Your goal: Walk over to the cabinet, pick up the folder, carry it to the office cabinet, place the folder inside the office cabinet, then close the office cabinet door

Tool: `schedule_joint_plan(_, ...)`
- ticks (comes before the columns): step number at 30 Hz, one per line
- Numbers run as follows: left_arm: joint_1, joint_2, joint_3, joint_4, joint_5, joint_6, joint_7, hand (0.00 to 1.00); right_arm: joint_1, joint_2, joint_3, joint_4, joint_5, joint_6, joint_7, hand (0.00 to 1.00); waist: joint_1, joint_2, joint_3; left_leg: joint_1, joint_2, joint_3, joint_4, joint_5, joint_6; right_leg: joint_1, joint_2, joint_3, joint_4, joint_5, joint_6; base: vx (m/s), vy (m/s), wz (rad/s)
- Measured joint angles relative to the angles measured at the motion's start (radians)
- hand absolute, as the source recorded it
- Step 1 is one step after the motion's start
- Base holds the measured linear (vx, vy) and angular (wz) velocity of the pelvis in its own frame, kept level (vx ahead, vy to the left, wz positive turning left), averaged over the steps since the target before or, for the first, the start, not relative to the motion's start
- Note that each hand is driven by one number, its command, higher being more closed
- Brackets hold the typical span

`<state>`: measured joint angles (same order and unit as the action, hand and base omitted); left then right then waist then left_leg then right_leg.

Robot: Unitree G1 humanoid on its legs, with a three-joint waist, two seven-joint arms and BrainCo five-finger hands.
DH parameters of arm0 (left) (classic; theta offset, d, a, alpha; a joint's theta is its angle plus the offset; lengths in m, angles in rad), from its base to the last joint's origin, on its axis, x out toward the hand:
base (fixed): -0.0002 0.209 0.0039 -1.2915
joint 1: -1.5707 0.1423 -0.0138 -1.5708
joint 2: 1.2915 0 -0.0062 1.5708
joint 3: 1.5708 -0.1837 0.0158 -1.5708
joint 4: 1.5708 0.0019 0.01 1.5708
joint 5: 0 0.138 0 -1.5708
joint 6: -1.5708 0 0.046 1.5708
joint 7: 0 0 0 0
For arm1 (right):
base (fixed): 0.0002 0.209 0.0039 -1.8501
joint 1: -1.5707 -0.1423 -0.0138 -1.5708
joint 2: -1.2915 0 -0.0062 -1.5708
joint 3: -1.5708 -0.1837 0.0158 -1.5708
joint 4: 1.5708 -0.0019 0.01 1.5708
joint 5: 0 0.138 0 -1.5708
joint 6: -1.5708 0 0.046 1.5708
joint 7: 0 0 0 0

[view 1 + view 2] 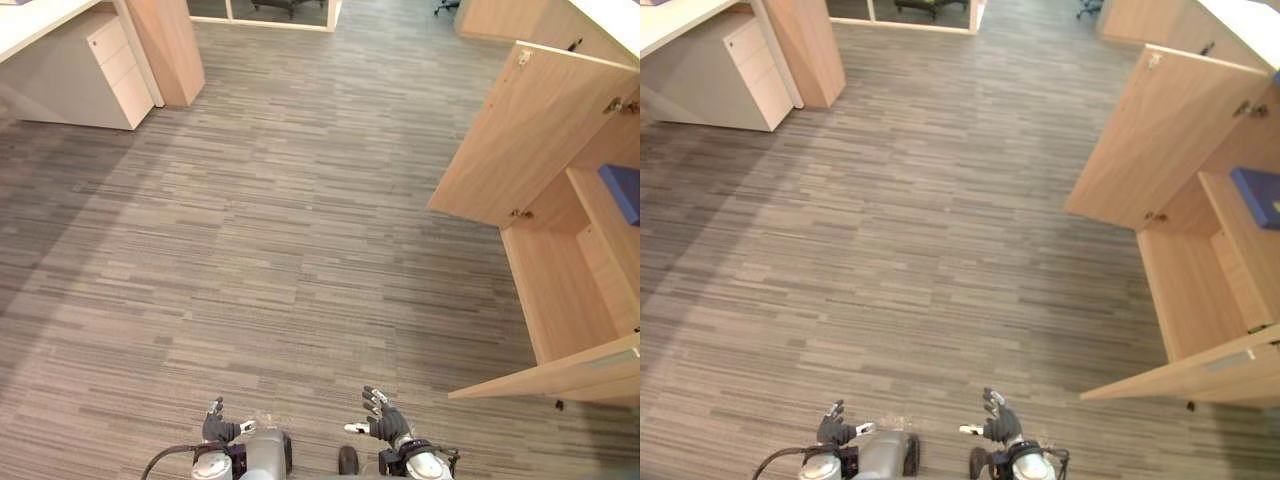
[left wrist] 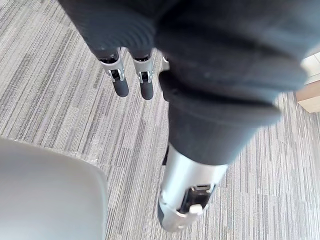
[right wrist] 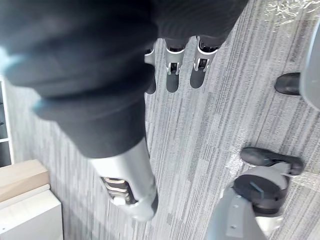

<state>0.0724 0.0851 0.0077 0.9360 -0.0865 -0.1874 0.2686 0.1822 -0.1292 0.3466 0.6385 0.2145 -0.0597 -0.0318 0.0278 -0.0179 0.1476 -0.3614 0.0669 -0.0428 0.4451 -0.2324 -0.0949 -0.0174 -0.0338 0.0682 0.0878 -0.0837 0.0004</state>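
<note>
A blue folder (image 1: 622, 190) lies on a shelf inside the open wooden office cabinet (image 1: 570, 270) at the right edge; the folder (image 1: 1257, 196) is partly cut off by the view's edge. The cabinet's two doors (image 1: 510, 135) stand wide open. My left hand (image 1: 218, 427) and right hand (image 1: 384, 418) hang low at the bottom of the view, far from the cabinet, fingers straight and holding nothing. Over bare carpet, the left hand's fingers (image 2: 120, 82) and the right hand's fingers (image 3: 172, 72) hang relaxed.
A white drawer unit (image 1: 105, 70) under a desk and a wooden panel (image 1: 168, 45) stand at the far left. Another wooden cabinet (image 1: 500, 18) stands at the far right. Grey striped carpet (image 1: 280, 250) lies open between me and the cabinet. The lower door (image 1: 560, 375) juts out near my right.
</note>
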Motion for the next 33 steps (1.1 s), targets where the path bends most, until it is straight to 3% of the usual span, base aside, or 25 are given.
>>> schedule_joint_plan(1,-0.001,-0.001,0.001,0.0,0.002,-0.002,0.004,0.0,-0.018,0.002,-0.014,0.038,-0.003,-0.003,-0.002,0.0,0.001,0.003,0.002,-0.006,0.009,-0.012,-0.056,0.026,-0.004,0.0,-0.01,0.011,-0.001,-0.006,0.01,0.26,0.259,-0.49)
schedule_joint_plan(2,-0.002,-0.006,0.001,0.0,0.009,-0.011,0.019,0.0,-0.058,-0.001,-0.032,0.129,-0.009,-0.005,-0.014,0.0,0.006,0.016,0.006,-0.001,0.04,-0.016,-0.169,0.102,-0.024,0.006,-0.022,0.026,-0.003,-0.021,0.031,0.23,0.266,-0.36)
schedule_joint_plan(3,-0.003,-0.008,0.001,0.007,0.016,-0.013,0.024,0.0,-0.076,-0.005,-0.043,0.166,-0.017,-0.007,-0.023,0.0,0.008,0.025,0.004,0.005,0.054,0.014,-0.182,0.168,-0.049,0.016,-0.028,0.034,-0.006,-0.03,0.044,0.39,0.402,-0.33)
schedule_joint_plan(4,-0.009,-0.013,0.008,0.017,0.018,-0.018,0.031,0.0,-0.103,-0.005,-0.05,0.229,-0.028,-0.012,-0.04,0.0,0.016,0.019,0.009,0.029,0.038,0.042,-0.191,0.244,-0.013,0.045,-0.051,0.044,-0.019,-0.04,0.057,0.43,0.407,-0.16)
schedule_joint_plan(5,-0.015,-0.012,0.03,0.017,0.018,-0.022,0.037,0.0,-0.115,0.0,-0.05,0.276,-0.04,-0.015,-0.044,0.0,0.024,0.002,0.009,0.024,0.012,0.05,-0.146,0.224,0.025,0.063,-0.077,0.049,-0.024,-0.037,0.06,0.38,0.318,-0.11)
schedule_joint_plan(7,-0.013,-0.012,0.063,0.02,0.008,-0.022,0.046,0.0,-0.124,0.008,-0.053,0.315,-0.042,-0.017,-0.048,0.0,0.027,-0.015,-0.006,0.027,-0.012,0.083,-0.102,0.179,0.055,0.067,-0.109,0.058,-0.004,-0.027,0.065,0.36,0.275,-0.19)
schedule_joint_plan(10,-0.001,-0.015,0.074,0.057,-0.011,-0.023,0.056,0.0,-0.129,0.022,-0.083,0.354,-0.047,-0.015,-0.038,0.0,0.042,-0.011,-0.046,0.106,-0.057,0.163,-0.152,0.147,0.103,0.015,-0.158,0.119,0.106,-0.013,0.086,0.35,0.254,-0.59)
schedule_joint_plan(12,0.012,-0.023,0.065,0.077,-0.026,-0.022,0.055,0.0,-0.126,0.014,-0.092,0.355,-0.056,-0.014,-0.029,0.0,0.034,0.0,-0.07,0.17,-0.091,0.191,-0.211,0.142,0.121,-0.048,-0.178,0.141,0.261,-0.013,0.087,0.33,0.272,-0.48)
schedule_joint_plan(13,0.018,-0.02,0.042,0.076,-0.032,-0.022,0.053,0.0,-0.125,0.013,-0.114,0.352,-0.059,-0.013,-0.026,0.0,0.028,-0.001,-0.072,0.225,-0.118,0.195,-0.244,0.138,0.135,-0.1,-0.192,0.152,0.421,-0.009,0.089,0.28,0.259,-0.04)
schedule_joint_plan(15,0.019,-0.01,0.004,0.075,-0.032,-0.023,0.045,0.0,-0.117,0.01,-0.132,0.32,-0.056,-0.012,-0.025,0.0,0.005,-0.006,-0.069,0.307,-0.161,0.189,-0.279,0.122,0.17,-0.19,-0.222,0.128,0.683,0.047,0.043,0.3,0.231,0.19)
schedule_joint_plan(16,0.018,-0.006,-0.009,0.076,-0.031,-0.022,0.035,0.0,-0.117,0.01,-0.131,0.299,-0.056,-0.015,-0.027,0.0,-0.012,-0.006,-0.067,0.35,-0.181,0.182,-0.297,0.114,0.183,-0.248,-0.255,0.066,0.836,0.026,0.013,0.22,0.126,0.24)
schedule_joint_plan(17,0.012,-0.005,-0.011,0.076,-0.03,-0.022,0.031,0.0,-0.118,0.009,-0.129,0.287,-0.056,-0.017,-0.029,0.0,-0.016,-0.01,-0.064,0.373,-0.186,0.173,-0.308,0.112,0.185,-0.27,-0.264,0.022,0.884,-0.002,0.006,0.26,0.093,0.3)
schedule_joint_plan(18,0.005,0.0,-0.013,0.076,-0.025,-0.022,0.025,0.0,-0.123,0.009,-0.129,0.267,-0.056,-0.023,-0.031,0.0,-0.024,0.003,-0.046,0.417,-0.18,0.155,-0.328,0.11,0.188,-0.291,-0.259,-0.066,0.911,-0.075,0.008,0.25,0.047,0.22)
schedule_joint_plan(20,-0.009,0.0,-0.007,0.075,-0.019,-0.023,0.016,0.0,-0.128,0.014,-0.128,0.254,-0.05,-0.035,-0.03,0.0,-0.027,0.014,-0.03,0.459,-0.148,0.14,-0.349,0.109,0.19,-0.319,-0.187,-0.153,0.824,-0.149,0.022,0.26,-0.061,0.18)
schedule_joint_plan(21,-0.008,-0.001,-0.006,0.077,-0.018,-0.022,0.01,0.0,-0.167,0.021,-0.126,0.273,-0.037,-0.038,-0.03,0.0,-0.037,0.023,-0.01,0.483,-0.115,0.12,-0.356,0.104,0.185,-0.316,-0.117,-0.2,0.636,-0.155,0.03,0.21,-0.12,0.22)
schedule_joint_plan(22,-0.011,-0.001,-0.008,0.077,-0.017,-0.022,0.006,0.0,-0.174,0.026,-0.125,0.283,-0.029,-0.038,-0.033,0.0,-0.04,0.024,-0.009,0.484,-0.1,0.11,-0.357,0.098,0.177,-0.314,-0.09,-0.21,0.527,-0.148,0.039,0.2,-0.159,0.36)
schedule_joint_plan(24,-0.022,-0.002,-0.024,0.083,0.004,-0.023,-0.004,0.0,-0.184,0.042,-0.12,0.3,0.016,-0.039,-0.059,0.0,-0.04,0.016,-0.005,0.493,-0.084,0.087,-0.36,0.069,0.15,-0.314,-0.067,-0.221,0.258,-0.054,0.038,0.23,-0.234,0.4)
schedule_joint_plan(25,-0.02,-0.012,-0.021,0.097,0.013,-0.021,-0.013,0.0,-0.184,0.059,-0.113,0.301,0.041,-0.039,-0.065,0.0,-0.039,0.003,0.0,0.522,-0.082,0.078,-0.361,0.047,0.123,-0.29,-0.07,-0.217,0.137,0.099,0.043,0.24,-0.248,0.33)
schedule_joint_plan(26,-0.019,-0.009,-0.018,0.099,0.014,-0.022,-0.014,0.0,-0.182,0.063,-0.109,0.299,0.042,-0.039,-0.068,0.0,-0.039,-0.001,-0.002,0.532,-0.077,0.07,-0.362,0.036,0.111,-0.275,-0.066,-0.219,0.126,0.153,0.035,0.27,-0.269,0.1)
schedule_joint_plan(27,-0.018,-0.018,-0.006,0.12,0.019,-0.02,-0.016,0.0,-0.186,0.062,-0.097,0.299,0.043,-0.038,-0.07,0.0,-0.032,0.029,-0.003,0.548,-0.041,0.072,-0.361,0.01,0.092,-0.274,-0.031,-0.227,0.145,0.142,0.0,0.29,-0.267,-0.11)
schedule_joint_plan(29,-0.009,-0.045,0.028,0.146,0.021,-0.016,-0.019,0.0,-0.193,0.057,-0.079,0.301,0.043,-0.038,-0.069,0.0,-0.029,0.064,-0.015,0.551,0.018,0.08,-0.339,-0.021,0.061,-0.274,0.028,-0.245,0.166,0.09,-0.029,0.33,-0.278,-0.17)
schedule_joint_plan(33,-0.012,-0.053,0.045,0.159,-0.033,-0.016,-0.021,0.0,-0.205,0.058,-0.08,0.371,0.047,-0.039,-0.069,0.0,-0.03,0.06,-0.022,0.511,0.069,0.038,-0.157,-0.026,0.047,-0.182,0.073,-0.286,0.119,0.055,-0.053,0.33,-0.226,0.21)
